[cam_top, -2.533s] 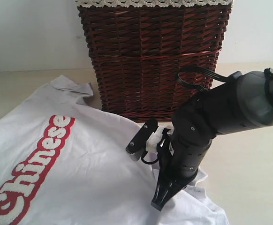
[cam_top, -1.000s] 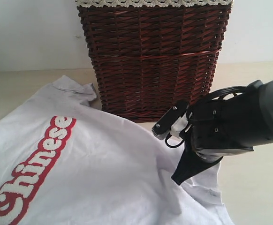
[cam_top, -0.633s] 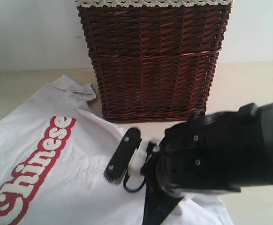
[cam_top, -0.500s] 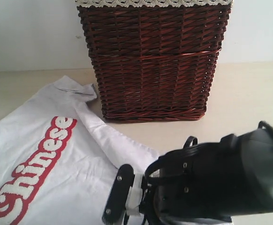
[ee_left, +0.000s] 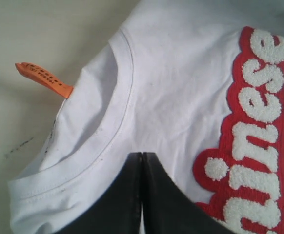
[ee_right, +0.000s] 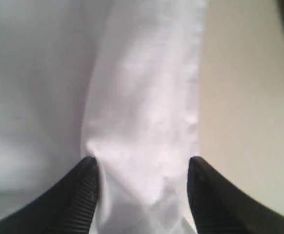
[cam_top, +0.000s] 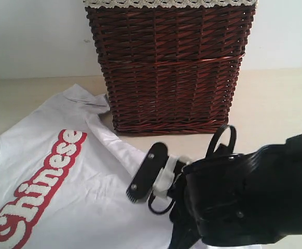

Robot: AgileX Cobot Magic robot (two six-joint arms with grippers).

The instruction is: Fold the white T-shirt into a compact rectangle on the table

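Straddling a folded edge of the white T-shirt [ee_right: 147, 97] with right gripper [ee_right: 142, 165] jaws parted, clamping nothing; with left gripper [ee_left: 141, 157] closed tight by the collar [ee_left: 117, 122]; lying spread on the table [cam_top: 275, 104] beside the wicker basket [cam_top: 172, 67].

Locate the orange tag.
Only the left wrist view shows the orange tag: it sticks out from the T-shirt's collar, over the bare table.

1 white T-shirt [cam_top: 104, 197] is counted, with 1 red-outlined word [cam_top: 42, 181] of 7 letters. 1 beige table [cam_top: 275, 104] is seen, and 1 dark brown wicker basket [cam_top: 172, 67] with 1 lace-trimmed liner [cam_top: 166, 3]. 1 orange tag [ee_left: 44, 79] is counted. 2 grippers are shown, 1 left gripper [ee_left: 141, 155] and 1 right gripper [ee_right: 142, 165], each with 2 black fingers [ee_right: 83, 195].
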